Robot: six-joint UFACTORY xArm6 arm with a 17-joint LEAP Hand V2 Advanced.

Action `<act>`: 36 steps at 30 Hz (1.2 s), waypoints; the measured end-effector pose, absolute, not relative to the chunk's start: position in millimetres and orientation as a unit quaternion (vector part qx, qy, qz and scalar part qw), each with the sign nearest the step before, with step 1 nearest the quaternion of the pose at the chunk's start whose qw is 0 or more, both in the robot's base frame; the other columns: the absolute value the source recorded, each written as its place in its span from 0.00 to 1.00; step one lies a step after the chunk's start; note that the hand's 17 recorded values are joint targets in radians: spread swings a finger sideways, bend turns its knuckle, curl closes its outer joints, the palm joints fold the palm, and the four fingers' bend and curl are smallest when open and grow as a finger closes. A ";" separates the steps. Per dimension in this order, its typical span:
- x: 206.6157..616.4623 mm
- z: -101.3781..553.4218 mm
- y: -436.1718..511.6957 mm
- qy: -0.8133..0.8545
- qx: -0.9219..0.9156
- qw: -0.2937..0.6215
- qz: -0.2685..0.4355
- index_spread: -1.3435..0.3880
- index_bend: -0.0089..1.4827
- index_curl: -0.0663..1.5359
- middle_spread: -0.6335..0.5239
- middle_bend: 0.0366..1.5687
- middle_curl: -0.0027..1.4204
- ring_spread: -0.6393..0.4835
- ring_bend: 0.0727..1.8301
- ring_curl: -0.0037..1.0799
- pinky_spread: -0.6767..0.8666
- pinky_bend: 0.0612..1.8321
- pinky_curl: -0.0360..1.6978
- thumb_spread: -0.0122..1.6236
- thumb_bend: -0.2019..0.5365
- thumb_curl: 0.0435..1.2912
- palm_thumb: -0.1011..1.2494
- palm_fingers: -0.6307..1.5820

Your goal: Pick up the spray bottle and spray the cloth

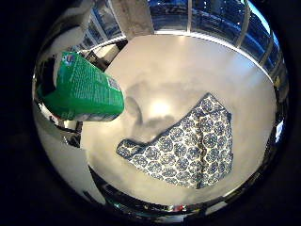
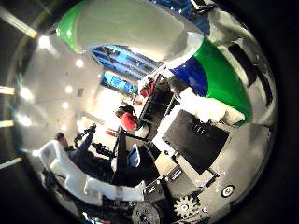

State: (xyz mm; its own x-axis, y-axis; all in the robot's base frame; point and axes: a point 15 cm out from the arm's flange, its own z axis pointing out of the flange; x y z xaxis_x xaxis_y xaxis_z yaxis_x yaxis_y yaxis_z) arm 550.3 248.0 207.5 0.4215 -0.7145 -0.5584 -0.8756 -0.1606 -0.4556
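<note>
The green bottle (image 1: 87, 89) is sitting closest to the camera, filling one side of the little finger side view. Its printed label is facing the palm and its flat base is pointing out over the table. It is hanging in the air above the table (image 1: 188, 66), touching nothing below it. In the thumb side view the bottle's upper part is showing as a broad white and green curve with a blue patch, pressed up close to the palm.

The hand (image 2: 187, 135) is wrapping the bottle: white and black finger parts are curling around the green body in the thumb side view, with a small gear showing near the edge.

Below, a cloth (image 1: 188, 146) is lying flat on the pale, glossy table. It is blue and white with a repeating round floral pattern, and one corner is folded over. It is lying well apart from the bottle, off to the side of the base. A soft shadow is falling on the table between the bottle and the cloth.
</note>
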 end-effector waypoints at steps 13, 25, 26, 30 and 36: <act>555.7 169.8 274.0 0.520 -0.760 0.369 0.128 0.61 0.70 0.70 0.42 0.87 0.60 0.33 0.71 0.88 0.35 0.56 0.88 0.54 0.24 0.66 0.77 0.77; 553.4 169.9 275.2 0.498 -0.774 0.370 0.125 0.56 0.24 0.58 0.41 0.55 0.49 0.36 0.60 0.69 0.21 0.48 0.63 0.64 0.21 0.40 0.62 0.44; 551.8 168.9 274.9 0.494 -0.779 0.366 0.125 0.54 0.23 0.55 0.41 0.50 0.46 0.36 0.55 0.65 0.23 0.44 0.62 0.64 0.22 0.38 0.60 0.39; 542.5 161.1 271.1 0.469 -0.807 0.337 0.123 0.52 0.17 0.43 0.47 0.29 0.34 0.45 0.35 0.47 0.46 0.32 0.53 0.63 0.22 0.31 0.55 0.26; 546.5 168.3 255.4 0.470 -0.808 0.337 0.113 0.53 0.13 0.34 0.50 0.19 0.28 0.52 0.25 0.36 0.64 0.23 0.42 0.62 0.23 0.26 0.52 0.29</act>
